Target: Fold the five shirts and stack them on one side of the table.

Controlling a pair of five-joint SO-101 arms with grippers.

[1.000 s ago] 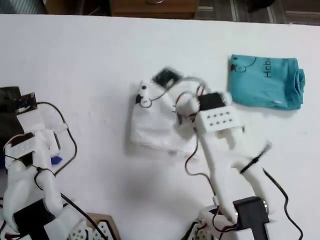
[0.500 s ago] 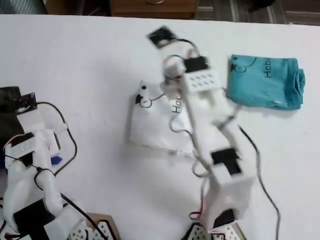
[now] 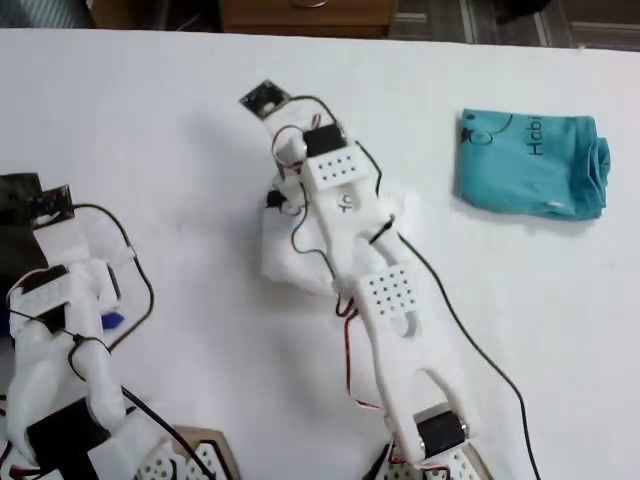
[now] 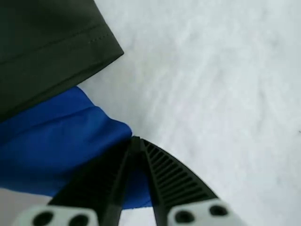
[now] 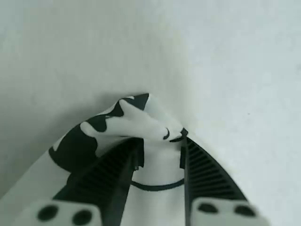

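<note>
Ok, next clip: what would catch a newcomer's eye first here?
The right arm lies stretched across the middle of the table, its right gripper pinching a printed corner of the white shirt. A folded teal shirt lies alone toward the right side. At the left edge, the left gripper is shut over the edge of a blue shirt, with a dark shirt beside it.

High camera looks down; wrist cameras skim the table [image 3: 150, 120].

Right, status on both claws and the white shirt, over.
Right claw shut on white shirt, mid-table. Left claw shut, at edge of blue shirt. Folded teal shirt lies apart, not in the way.
</note>
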